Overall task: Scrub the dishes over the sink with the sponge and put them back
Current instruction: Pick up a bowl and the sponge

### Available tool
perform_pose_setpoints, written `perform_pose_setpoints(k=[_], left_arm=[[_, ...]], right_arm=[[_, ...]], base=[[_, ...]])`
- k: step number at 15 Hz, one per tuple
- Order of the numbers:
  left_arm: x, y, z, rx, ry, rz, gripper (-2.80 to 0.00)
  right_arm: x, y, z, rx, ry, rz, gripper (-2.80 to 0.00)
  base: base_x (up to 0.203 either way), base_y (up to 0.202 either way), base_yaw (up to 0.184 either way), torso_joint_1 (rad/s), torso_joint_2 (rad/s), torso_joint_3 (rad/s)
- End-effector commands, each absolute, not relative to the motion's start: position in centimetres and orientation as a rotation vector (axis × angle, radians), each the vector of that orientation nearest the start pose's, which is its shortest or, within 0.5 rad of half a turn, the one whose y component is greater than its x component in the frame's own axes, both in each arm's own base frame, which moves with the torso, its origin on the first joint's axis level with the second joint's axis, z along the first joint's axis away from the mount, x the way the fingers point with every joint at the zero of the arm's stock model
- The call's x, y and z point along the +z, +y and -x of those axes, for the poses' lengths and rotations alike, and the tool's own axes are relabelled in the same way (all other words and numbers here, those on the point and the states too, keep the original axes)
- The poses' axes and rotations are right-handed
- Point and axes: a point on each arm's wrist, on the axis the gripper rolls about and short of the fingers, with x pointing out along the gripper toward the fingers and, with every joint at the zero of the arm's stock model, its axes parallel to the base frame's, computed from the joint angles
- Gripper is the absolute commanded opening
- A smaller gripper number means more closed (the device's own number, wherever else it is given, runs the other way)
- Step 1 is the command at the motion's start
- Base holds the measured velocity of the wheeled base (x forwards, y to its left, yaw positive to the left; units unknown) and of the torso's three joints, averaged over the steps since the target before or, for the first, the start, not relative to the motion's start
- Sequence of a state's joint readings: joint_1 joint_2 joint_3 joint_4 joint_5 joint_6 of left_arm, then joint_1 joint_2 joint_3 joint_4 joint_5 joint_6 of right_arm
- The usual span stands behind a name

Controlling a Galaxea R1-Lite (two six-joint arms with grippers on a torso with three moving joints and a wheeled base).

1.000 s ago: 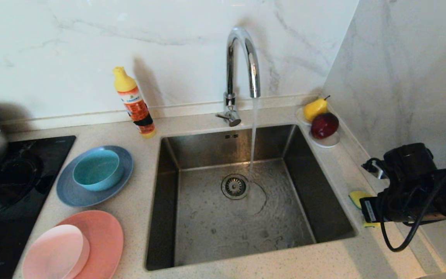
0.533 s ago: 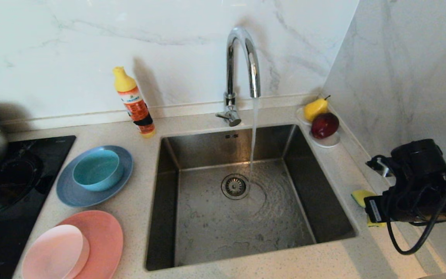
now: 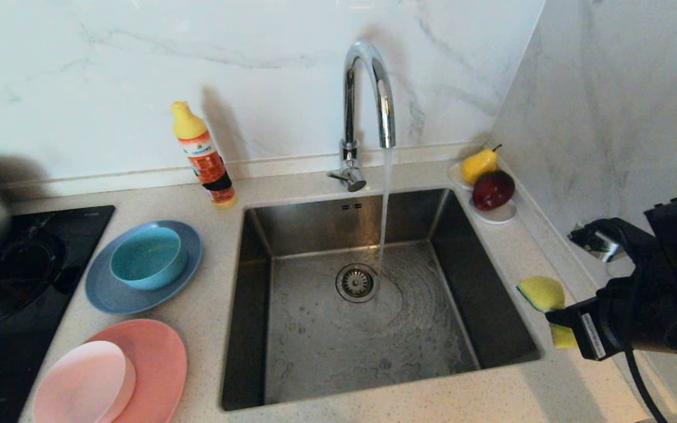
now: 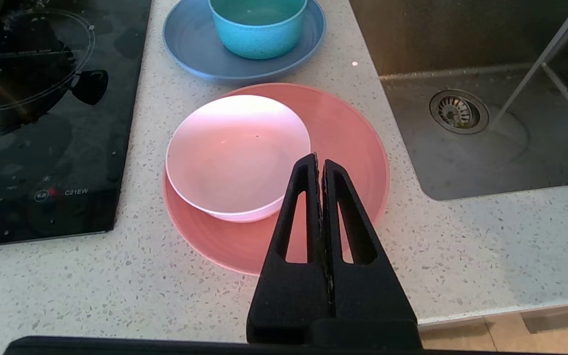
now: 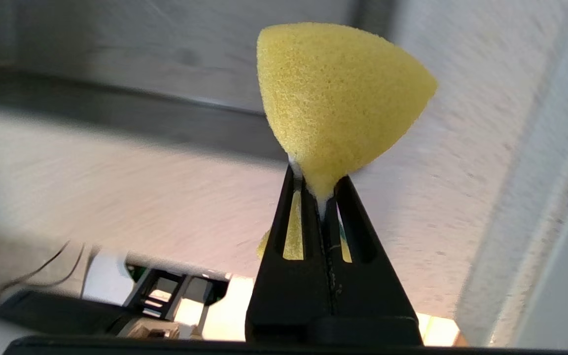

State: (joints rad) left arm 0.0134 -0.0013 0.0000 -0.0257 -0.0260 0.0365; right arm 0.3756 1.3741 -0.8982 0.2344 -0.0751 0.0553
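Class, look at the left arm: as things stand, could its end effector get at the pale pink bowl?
Probably yes. The left end effector hangs shut just above the pale pink bowl, which sits uncovered on the salmon-pink plate with nothing between; it would have to open first.

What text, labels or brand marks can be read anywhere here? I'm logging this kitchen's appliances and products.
"C21EW": white print on the black induction hob, by its touch controls.
Small marks beside it on the hob: too small to read.
Label on the orange detergent bottle: printed text, too blurred to read.
White sticker on the right gripper body: unreadable.
Nothing else carries text.
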Motion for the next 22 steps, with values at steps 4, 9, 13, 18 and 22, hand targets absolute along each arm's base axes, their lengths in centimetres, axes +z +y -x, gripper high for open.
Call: perform_pose_setpoints(k=[4,9,13,18,22], left_arm=[[7.4,-0.1,2.2,-0.012,-0.011,-0.037,-2.80],[7.4,-0.1,2.2,-0.014,-0.008,-0.043,-2.80],[7.4,-0.1,2.2,-0.010,-0.009,-0.041,-2.80],[9.0,0.0,2.7,0.030,-0.060,-0.007,-2.80],[17.7,0.2,2.9,0.107,-0.111,0.002,-2.80]], right_arm=[[25.2,8.9,-14.9,0.427,0.641,0.092,-2.80],[25.5,9.2,-13.9,0.440,0.696,0.054,-2.80],[25.0,9.4,-14.1,0.412,0.754,0.017,-2.80],[24.4,9.7,-14.7,0.401,0.785,0.025,-2.80],[24.4,9.7,-14.6,0.405,0.780,0.025,-2.80]], base=[[0.000,0.000,0.000,0.000,0.00,0.000],[0.000,0.000,0.000,0.000,0.00,0.000],[0.000,0.000,0.000,0.000,0.00,0.000],[0.000,0.000,0.000,0.000,0.00,0.000],[0.000,0.000,0.000,0.000,0.00,0.000]])
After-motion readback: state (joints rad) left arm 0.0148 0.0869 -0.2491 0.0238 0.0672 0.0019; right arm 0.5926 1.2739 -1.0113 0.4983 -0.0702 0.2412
